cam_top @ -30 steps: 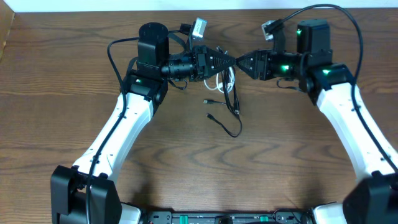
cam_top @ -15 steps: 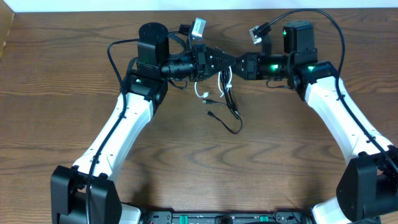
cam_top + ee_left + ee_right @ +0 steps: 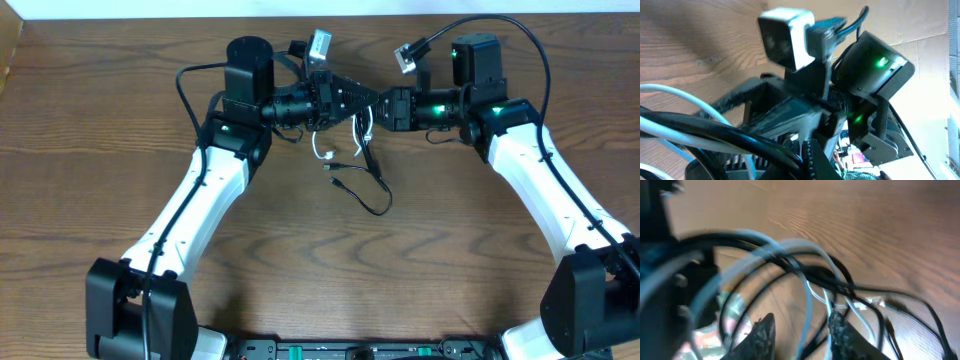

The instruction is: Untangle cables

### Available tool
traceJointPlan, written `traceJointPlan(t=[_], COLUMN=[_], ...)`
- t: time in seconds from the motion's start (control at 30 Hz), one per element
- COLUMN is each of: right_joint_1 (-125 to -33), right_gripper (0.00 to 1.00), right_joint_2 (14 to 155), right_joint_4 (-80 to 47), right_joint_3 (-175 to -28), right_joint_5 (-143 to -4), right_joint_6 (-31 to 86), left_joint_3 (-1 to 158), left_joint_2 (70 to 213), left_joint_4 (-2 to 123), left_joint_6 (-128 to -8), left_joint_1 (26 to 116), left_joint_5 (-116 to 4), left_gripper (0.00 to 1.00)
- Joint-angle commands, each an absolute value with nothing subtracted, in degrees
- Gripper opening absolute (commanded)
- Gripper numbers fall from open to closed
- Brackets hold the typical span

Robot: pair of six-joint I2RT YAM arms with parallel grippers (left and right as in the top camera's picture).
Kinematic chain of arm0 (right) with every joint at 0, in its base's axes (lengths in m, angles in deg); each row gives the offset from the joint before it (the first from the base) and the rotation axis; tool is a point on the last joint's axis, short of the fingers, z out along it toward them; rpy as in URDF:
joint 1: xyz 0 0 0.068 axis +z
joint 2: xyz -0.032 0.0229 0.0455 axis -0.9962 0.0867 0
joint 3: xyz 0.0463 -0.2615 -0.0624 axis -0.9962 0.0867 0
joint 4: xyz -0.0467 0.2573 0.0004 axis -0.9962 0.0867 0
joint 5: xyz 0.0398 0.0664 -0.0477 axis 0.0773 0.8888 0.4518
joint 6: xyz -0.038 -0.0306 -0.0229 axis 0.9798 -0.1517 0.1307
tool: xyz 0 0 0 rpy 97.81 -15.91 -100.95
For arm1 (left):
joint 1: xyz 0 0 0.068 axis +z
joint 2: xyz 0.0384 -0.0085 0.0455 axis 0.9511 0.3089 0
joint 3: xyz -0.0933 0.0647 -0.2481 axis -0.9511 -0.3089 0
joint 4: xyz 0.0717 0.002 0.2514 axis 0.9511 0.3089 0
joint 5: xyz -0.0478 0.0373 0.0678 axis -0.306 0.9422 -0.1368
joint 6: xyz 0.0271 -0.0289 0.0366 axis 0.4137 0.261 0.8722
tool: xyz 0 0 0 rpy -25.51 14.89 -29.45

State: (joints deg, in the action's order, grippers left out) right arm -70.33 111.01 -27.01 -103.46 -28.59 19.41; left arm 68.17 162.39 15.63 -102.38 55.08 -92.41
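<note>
Cables point(image 3: 363, 140) bunched over wooden table point(image 3: 100, 150), left jaws pinching them, right jaws spread around strands

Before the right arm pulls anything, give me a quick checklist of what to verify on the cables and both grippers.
1. Left gripper shut on the cables: ok.
2. Right gripper open, strands between its fingers: ok.
3. Only one cord between those fingers: not ok, the wrist view shows several.
4. Black cable and white cable separated: not ok, bundled at the grippers.
5. Loose ends lying free on the table: not ok, hanging in the air above it.
</note>
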Motion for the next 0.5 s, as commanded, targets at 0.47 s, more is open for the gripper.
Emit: traceJointPlan(t=[0.47], right_joint_1=[-73.93], right_gripper=[0.01], right_joint_2=[118.31], right_joint_4=[-19.66], right_joint_3=[-103.66], right_joint_5=[-44.08], right_joint_6=[21.31], left_joint_3=[68.76], left_joint_2=[162.46], left_joint_4=[-1.82], left_joint_6=[-119.28], left_joint_1=[54.38], left_joint_5=[-88.26], left_gripper=[0.07])
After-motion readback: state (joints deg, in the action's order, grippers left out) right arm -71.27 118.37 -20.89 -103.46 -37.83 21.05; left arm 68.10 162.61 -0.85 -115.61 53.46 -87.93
